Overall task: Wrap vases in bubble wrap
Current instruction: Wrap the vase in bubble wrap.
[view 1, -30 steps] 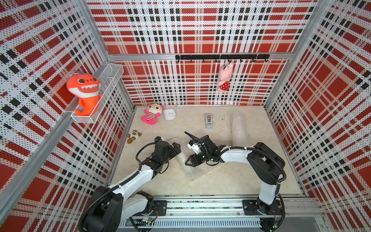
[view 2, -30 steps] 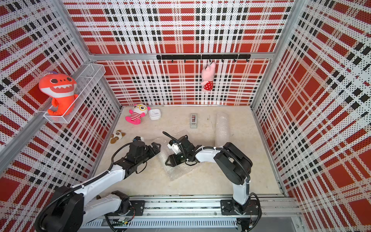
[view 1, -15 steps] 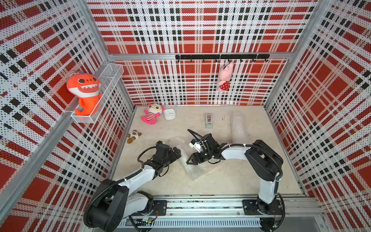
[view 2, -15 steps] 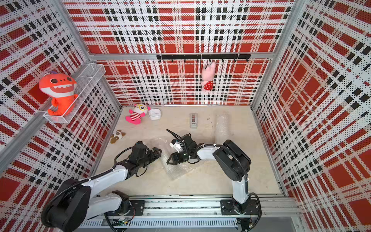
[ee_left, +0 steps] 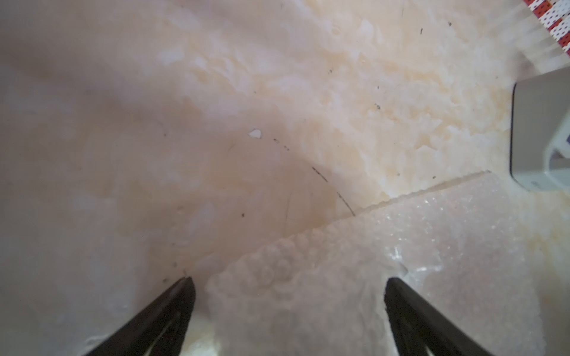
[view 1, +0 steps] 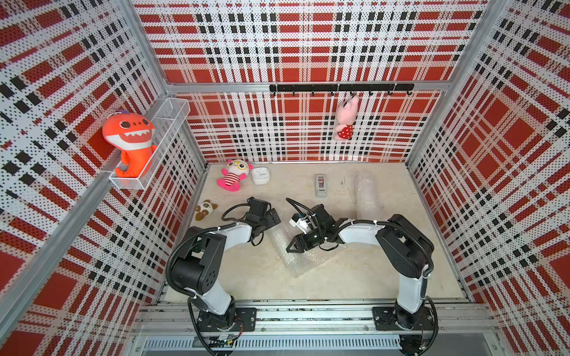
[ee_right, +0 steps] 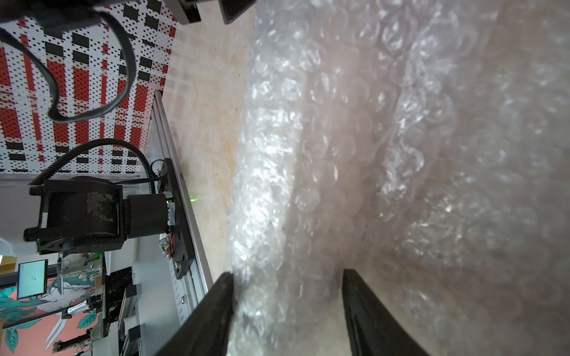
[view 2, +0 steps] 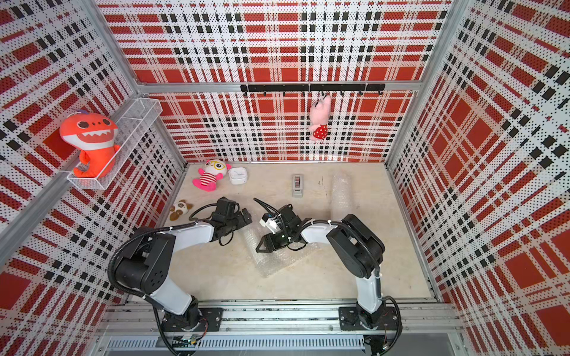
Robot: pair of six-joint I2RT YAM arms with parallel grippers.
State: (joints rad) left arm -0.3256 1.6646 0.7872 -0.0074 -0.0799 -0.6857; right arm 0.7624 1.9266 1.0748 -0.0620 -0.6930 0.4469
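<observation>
At the right gripper (ee_right: 287,274): clamped across a rolled ridge of wrap (ee_right: 308,154) in the centre of the scene, probably pinning the roll against springing open. At the left gripper (ee_left: 288,283): spread wide, empty, poised over the wrap's far-left corner, likely to catch the loose flap. No bare vase in sight, perhaps inside the roll; cannot tell. Far right, a second bundle (view 1: 365,195), right of the tape dispenser (view 1: 320,185).

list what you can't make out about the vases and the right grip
- Vases: none seen in any view; cloudy bubble wrap may cover them.
- Right gripper: in the right wrist view wrap fills the gap; squeezing or straddling, unclear.
- Tape dispenser: cut off by the left wrist view's edge.
</observation>
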